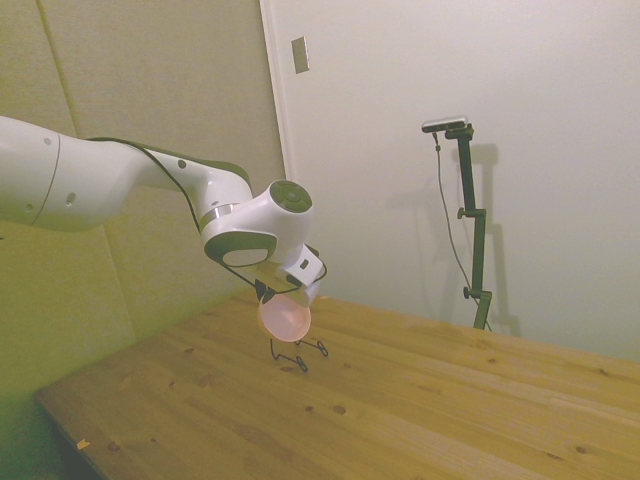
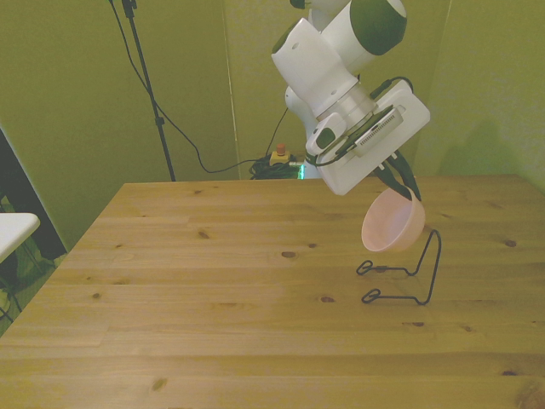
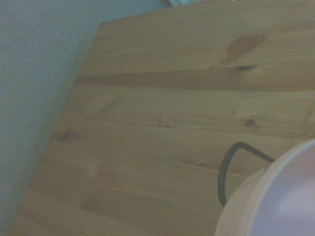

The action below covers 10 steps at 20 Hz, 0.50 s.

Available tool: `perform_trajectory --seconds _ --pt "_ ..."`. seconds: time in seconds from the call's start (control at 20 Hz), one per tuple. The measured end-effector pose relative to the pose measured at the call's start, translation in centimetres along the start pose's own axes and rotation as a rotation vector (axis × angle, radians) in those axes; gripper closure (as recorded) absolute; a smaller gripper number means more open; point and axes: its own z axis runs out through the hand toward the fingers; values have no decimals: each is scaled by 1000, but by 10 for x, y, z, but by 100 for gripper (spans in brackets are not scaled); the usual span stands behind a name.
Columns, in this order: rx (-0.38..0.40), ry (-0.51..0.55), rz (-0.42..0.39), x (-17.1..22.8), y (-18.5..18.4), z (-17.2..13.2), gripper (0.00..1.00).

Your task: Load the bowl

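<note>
I count one pale pink bowl [image 2: 392, 223], the only bowl here, and it hangs from my jaws. One thin black wire rack [image 2: 407, 274] stands on the counter [image 2: 213, 290], toward the front view's right. There is one counter, of wooden planks. One arm [image 2: 336, 60], mine, reaches over it.

Dim, yellow-green cast over my side and front views. Soft shadow falls on the wall behind the arm [image 1: 150, 185]. My wrist feed is blurry and bluish; the bowl [image 3: 280, 196] beside the tabletop [image 3: 162, 123] smears out of focus.
</note>
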Motion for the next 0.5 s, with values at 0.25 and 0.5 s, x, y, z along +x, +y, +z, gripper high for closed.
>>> perform_trajectory --seconds 0.25,0.5 --pt "29 -4 -26 0 5 4 100" --pt "89 5 -42 6 17 9 100"
